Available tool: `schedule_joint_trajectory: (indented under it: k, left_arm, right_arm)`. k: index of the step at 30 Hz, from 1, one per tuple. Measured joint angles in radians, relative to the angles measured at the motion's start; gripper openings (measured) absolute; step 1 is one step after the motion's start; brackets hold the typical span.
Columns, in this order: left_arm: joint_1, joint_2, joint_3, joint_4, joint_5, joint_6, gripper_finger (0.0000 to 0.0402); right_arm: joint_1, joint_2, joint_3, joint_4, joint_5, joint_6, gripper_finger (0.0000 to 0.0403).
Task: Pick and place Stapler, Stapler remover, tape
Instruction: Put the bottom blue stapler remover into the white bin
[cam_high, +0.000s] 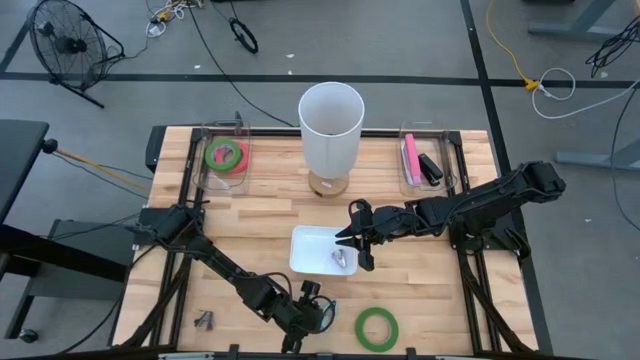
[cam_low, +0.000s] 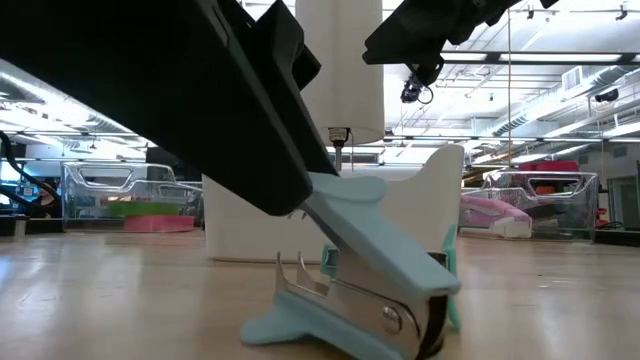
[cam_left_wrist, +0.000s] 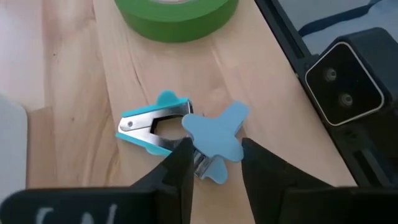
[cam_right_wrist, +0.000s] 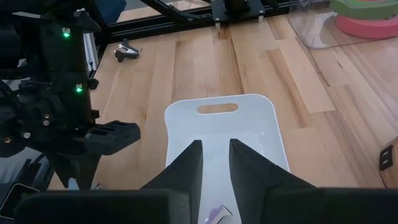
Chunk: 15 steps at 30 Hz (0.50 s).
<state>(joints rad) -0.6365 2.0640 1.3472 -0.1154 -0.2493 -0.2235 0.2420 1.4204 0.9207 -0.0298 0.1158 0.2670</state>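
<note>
A light-blue stapler remover (cam_left_wrist: 186, 127) lies on the wood table near its front edge, also seen close up in the low view (cam_low: 370, 270). My left gripper (cam_left_wrist: 214, 158) is shut on it. A green tape roll (cam_high: 377, 328) lies flat to its right and shows in the left wrist view (cam_left_wrist: 174, 15). My right gripper (cam_right_wrist: 216, 152) hovers over the white tray (cam_right_wrist: 249, 118) at mid-table, its fingers a narrow gap apart and empty. A small grey-purple thing (cam_high: 341, 258) lies in the tray (cam_high: 305, 250) under it. A second small remover (cam_high: 204, 320) lies at the front left. My left gripper pinches the remover's blue winged handle (cam_left_wrist: 214, 134), at the end with its metal claws, between its two fingers. The fingers slant down from above. The remover sits tilted, its lower wing (cam_low: 270, 325) on the table and its hinge (cam_left_wrist: 134, 127) pointing away.
A tall white cylinder (cam_high: 330, 125) stands at the far middle. A clear bin at the far left holds green and pink tape (cam_high: 226, 155). A clear bin at the far right holds a pink and a black stapler (cam_high: 420, 165). A black camera block (cam_left_wrist: 345, 84) sits at the table's front edge.
</note>
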Motion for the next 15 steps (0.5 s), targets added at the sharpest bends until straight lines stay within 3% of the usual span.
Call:
schedule_joint_trajectory:
  k: [10,15]
  left_arm:
    - [-0.018,-0.014,0.0,-0.025,-0.043,-0.018,0.0109]
    - [-0.042,-0.086,-0.001,-0.105,-0.119,-0.021,0.0109]
  right_arm:
    - [0.0,0.0,0.0,0.0,0.0,0.0,0.0081]
    - [0.0,0.0,0.0,-0.001,0.0,0.0,0.0081]
